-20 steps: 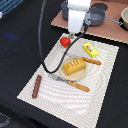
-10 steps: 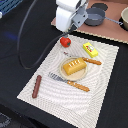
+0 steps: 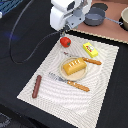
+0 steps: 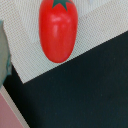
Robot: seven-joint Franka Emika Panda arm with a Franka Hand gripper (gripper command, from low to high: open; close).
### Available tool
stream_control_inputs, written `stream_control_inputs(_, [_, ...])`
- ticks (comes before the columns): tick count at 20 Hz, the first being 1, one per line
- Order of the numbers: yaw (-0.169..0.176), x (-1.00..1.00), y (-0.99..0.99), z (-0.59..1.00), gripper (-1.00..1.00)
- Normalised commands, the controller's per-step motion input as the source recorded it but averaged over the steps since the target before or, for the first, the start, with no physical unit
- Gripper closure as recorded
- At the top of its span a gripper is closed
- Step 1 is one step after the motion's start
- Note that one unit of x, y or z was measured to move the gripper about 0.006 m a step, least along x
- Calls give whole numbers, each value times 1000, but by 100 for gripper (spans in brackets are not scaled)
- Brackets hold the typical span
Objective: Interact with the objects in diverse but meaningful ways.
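exterior: arm (image 3: 67,15) hung over mat's (image 3: 50,90) far corner, tomato (image 3: 65,41) just below it, near the mat edge | wrist: tomato (image 4: 58,29) elongated, long axis running up the frame, close beneath camera | jaws: open, empty

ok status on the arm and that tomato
Gripper above tomato, jaws open. Tomato lies free at placemat edge. Nothing between them.
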Motion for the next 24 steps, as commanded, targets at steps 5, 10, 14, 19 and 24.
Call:
stream_control_inputs(5, [-6, -162, 65, -349, -100])
stream_control_inputs(10, [-11, -5, 0, -333, -100])
stream_control_inputs(14, [-17, 0, -2, -370, -100])
stream_control_inputs(19, [-27, -1, 0, -371, -100])
stream_control_inputs(24, [-27, -9, 0, -399, -100])
